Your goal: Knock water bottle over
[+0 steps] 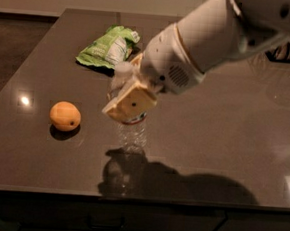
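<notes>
The water bottle is clear and ribbed, with a white cap at its top left. It stands tilted near the table's front middle, cap leaning left, its base at or just above the surface. My gripper comes in from the upper right and is shut on the bottle's middle. One beige finger pad lies across the front of the bottle and hides its label. The other finger is behind the bottle.
An orange lies to the left of the bottle. A green snack bag lies behind it toward the back. The dark glossy table ends at a front edge just below the bottle's reflection.
</notes>
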{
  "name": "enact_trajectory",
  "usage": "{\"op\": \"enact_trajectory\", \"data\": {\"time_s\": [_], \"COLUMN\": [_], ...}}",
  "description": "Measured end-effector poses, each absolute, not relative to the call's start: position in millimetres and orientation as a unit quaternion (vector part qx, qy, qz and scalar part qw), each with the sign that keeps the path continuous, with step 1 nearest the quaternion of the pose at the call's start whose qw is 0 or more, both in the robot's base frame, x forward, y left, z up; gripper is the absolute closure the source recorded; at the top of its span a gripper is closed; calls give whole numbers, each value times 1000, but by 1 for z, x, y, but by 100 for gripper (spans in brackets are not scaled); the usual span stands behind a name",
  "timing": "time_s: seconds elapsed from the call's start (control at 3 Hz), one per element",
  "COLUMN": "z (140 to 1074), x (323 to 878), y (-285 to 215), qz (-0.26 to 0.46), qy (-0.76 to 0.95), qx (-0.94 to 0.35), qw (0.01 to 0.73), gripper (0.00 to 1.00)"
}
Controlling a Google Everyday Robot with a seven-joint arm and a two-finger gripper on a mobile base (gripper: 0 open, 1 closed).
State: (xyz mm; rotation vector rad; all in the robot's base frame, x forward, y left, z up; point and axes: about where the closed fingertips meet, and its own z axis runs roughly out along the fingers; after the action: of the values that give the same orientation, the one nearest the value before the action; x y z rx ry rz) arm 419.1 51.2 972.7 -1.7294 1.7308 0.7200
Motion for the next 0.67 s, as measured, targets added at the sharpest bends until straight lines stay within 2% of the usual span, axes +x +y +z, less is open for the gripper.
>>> {"op": "enact_trajectory", "data": {"time_s": [0.33,0.67], "z": [986,978], "x": [453,486], "y": [27,5], "qz": [221,154], "qy": [686,718], "qx": [-652,-658], "qw": [235,166], "gripper": [100,100]}}
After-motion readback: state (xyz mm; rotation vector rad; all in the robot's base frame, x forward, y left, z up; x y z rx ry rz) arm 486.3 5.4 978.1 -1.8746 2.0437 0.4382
